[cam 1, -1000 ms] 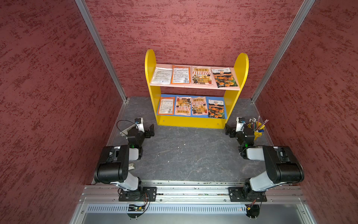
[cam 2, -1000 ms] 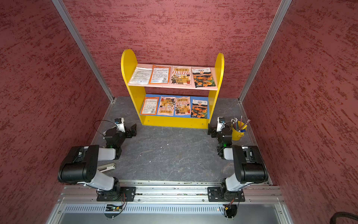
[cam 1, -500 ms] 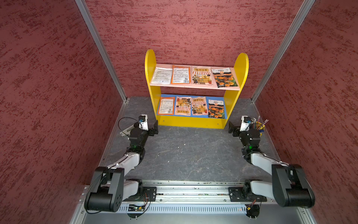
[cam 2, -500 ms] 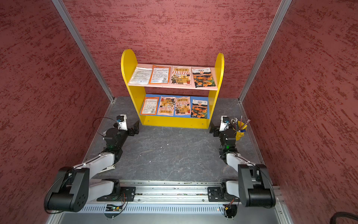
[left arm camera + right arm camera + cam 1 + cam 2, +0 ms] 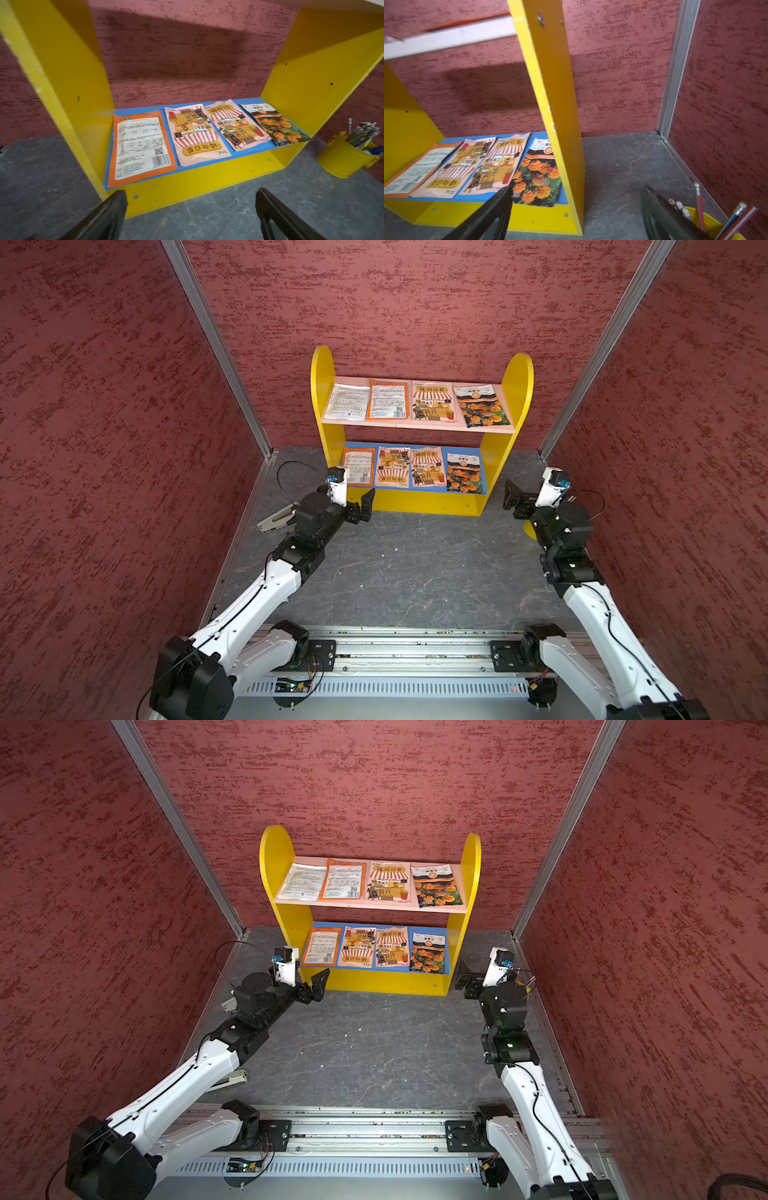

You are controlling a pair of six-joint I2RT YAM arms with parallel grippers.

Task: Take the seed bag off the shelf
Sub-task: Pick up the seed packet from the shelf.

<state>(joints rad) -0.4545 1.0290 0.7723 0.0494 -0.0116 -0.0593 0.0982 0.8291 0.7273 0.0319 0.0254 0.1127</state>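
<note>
My left gripper (image 5: 190, 199) hangs left of centre in both top views, jaws spread wide and empty, just in front of the yellow base strip of the shelf (image 5: 419, 502). My right gripper (image 5: 576, 197) is also wide and empty, at the right of the frame beside the shelf's end. Here I see the first danger: the yellow bucket of pencils (image 5: 345, 158) stands just beside its outer finger, so a careless turn may tip it. On the blue lower board (image 5: 135, 109), at the centre of the frame, four seed bags (image 5: 426, 468) lie flat, side by side. The orange-bordered bag (image 5: 141, 145) is nearest my left jaws. The marigold bag (image 5: 537, 178) is nearest my right ones, and its edge hangs a little over the front. The bags look thin, so I think a finger may slide over one, or push it into its neighbour and take two. The yellow side panel (image 5: 550, 83) is close to the end bag, and wide jaws may strike it and shift the shelf. Farther, higher in the frame, the pink upper board (image 5: 415, 427) carries four more bags; which bag is meant I cannot tell.
</note>
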